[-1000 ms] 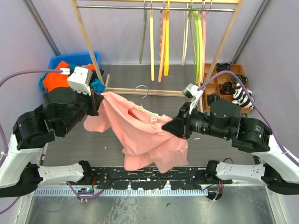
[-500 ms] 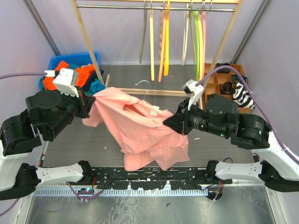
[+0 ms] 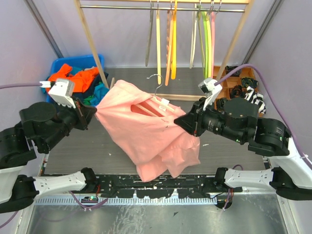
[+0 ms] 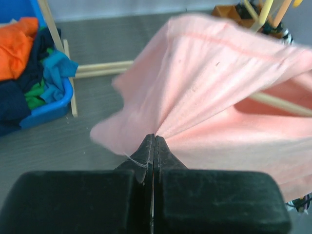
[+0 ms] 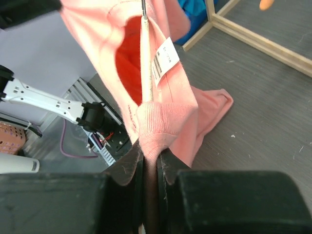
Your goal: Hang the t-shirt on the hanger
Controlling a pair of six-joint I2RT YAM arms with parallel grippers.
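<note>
The salmon-pink t-shirt (image 3: 151, 131) hangs in the air, stretched between my two grippers over the grey floor. My left gripper (image 3: 92, 113) is shut on its left edge; in the left wrist view (image 4: 154, 139) the cloth (image 4: 219, 97) fans out from the closed jaws. My right gripper (image 3: 181, 122) is shut on the ribbed collar (image 5: 163, 124), with the cloth pinched between the jaws (image 5: 152, 156). The cream-white hanger (image 3: 153, 101) lies inside the neck opening, its hook (image 3: 157, 83) sticking up toward the rack. Its arm (image 5: 146, 53) shows beside the white label (image 5: 164, 61).
A wooden clothes rack (image 3: 92, 48) stands at the back with yellow, orange, green and pink hangers (image 3: 171, 44). A blue bin (image 3: 73, 78) with orange and dark garments is at back left. A wooden box (image 3: 239, 87) with small items is at back right.
The right gripper has carried the collar and hanger slightly toward the rack. The left gripper has pulled left, stretching the shirt wider.
</note>
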